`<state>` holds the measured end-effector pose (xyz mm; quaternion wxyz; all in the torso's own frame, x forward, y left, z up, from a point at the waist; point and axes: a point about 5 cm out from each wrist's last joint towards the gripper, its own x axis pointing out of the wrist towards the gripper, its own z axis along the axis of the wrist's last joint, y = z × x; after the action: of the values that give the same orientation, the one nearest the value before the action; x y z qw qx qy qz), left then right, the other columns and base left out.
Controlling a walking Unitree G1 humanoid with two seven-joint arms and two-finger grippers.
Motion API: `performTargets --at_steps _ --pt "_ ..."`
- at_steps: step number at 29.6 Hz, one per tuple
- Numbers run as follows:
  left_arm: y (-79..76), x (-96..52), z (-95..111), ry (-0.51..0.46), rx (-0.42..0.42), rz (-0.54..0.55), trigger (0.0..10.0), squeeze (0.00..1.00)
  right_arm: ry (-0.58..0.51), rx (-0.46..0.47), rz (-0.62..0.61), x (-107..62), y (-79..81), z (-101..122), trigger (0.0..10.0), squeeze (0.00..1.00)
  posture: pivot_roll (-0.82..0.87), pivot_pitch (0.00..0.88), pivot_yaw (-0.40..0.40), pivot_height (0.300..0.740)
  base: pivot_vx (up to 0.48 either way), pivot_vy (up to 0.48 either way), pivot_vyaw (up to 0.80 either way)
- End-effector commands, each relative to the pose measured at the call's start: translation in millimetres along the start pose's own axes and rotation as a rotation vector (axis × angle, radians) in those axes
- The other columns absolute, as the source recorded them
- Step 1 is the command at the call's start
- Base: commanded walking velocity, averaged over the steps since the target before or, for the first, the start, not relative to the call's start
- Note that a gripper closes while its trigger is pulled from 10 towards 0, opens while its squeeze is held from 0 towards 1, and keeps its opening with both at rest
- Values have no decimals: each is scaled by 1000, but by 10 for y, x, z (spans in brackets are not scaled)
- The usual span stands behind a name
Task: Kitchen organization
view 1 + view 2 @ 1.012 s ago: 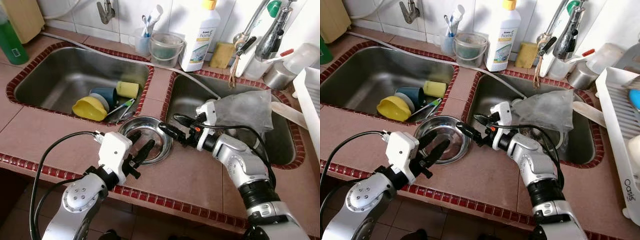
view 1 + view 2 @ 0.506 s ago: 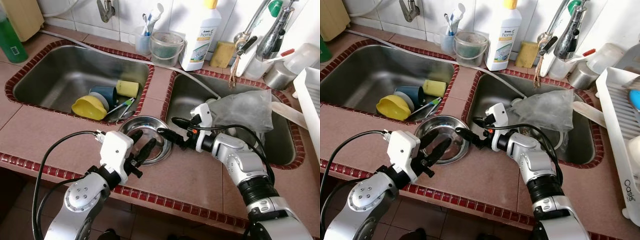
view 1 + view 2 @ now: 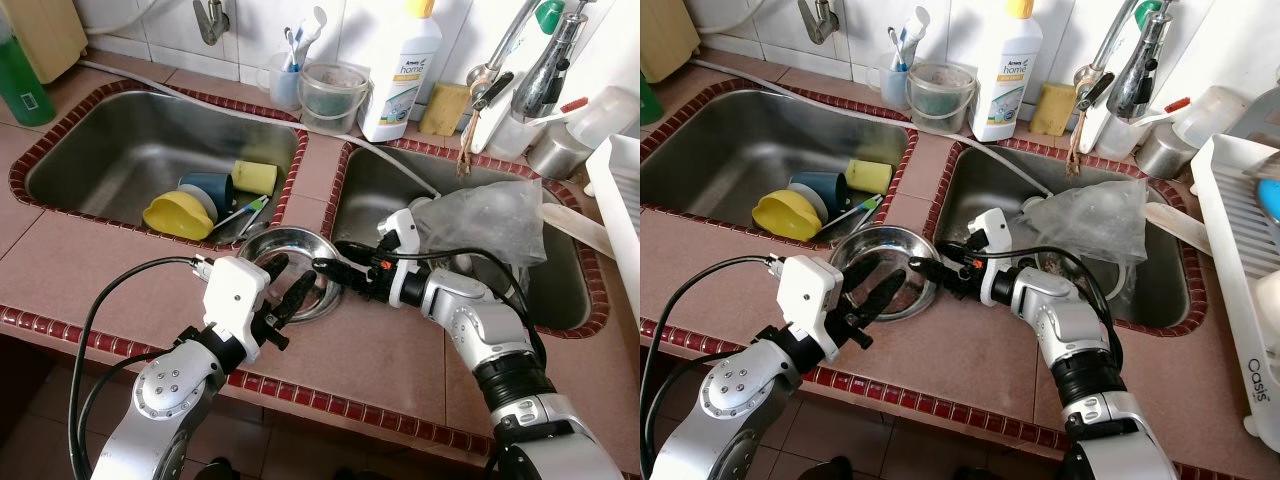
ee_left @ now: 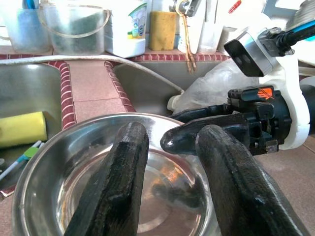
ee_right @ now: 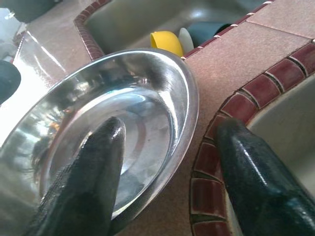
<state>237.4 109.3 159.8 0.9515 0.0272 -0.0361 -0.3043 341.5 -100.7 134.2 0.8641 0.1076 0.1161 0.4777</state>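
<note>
1. One steel bowl [image 3: 290,272] on the tiled counter strip, at the front edge between the two sinks, upright and shiny inside.
2. Right gripper [image 5: 165,189] at the bowl's rim, fingers spread apart: one finger [image 5: 86,182] inside the bowl, the other [image 5: 256,182] outside it over the red tile edging; rim between them, no grip closed on it.
3. Left gripper [image 4: 170,196] over the bowl's near side, fingers apart, pointing into the bowl; nothing held. Right fingertips just beyond the left fingers, near but apart.
4. Left sink [image 3: 120,150] beyond the left fingers: yellow cup [image 3: 255,178] lying on its side, blue cup [image 3: 210,190] beside it, yellow bowl [image 3: 178,216] and a toothbrush [image 3: 243,213] just behind the steel bowl.
5. Right sink [image 3: 370,195] behind the right gripper: crumpled clear plastic bag [image 3: 490,220] touching the right wrist area.
6. Farther back along the wall: detergent bottle [image 3: 400,70], small clear bucket [image 3: 333,95], yellow sponge [image 3: 445,108], tap [image 3: 545,70].
7. White dish rack [image 3: 1240,270] at the far right, well apart from both grippers.
</note>
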Motion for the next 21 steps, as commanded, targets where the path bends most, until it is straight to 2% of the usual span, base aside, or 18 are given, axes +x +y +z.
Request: performTargets --at_steps 1,15,21 --pt "-29 2 19 -5 -2 -11 10000 0 -13 0 3 -24 -8 51 0 0 49 176 -128 740 0 0 0" --pt "-20 45 30 -18 1 -10 10000 0 -29 27 8 -31 -48 144 0 0 52 140 -132 740 0 0 0" --pt "-51 22 3 -2 4 -43 10000 0 -29 27 9 -27 -54 152 0 0 55 129 -133 740 0 0 0"
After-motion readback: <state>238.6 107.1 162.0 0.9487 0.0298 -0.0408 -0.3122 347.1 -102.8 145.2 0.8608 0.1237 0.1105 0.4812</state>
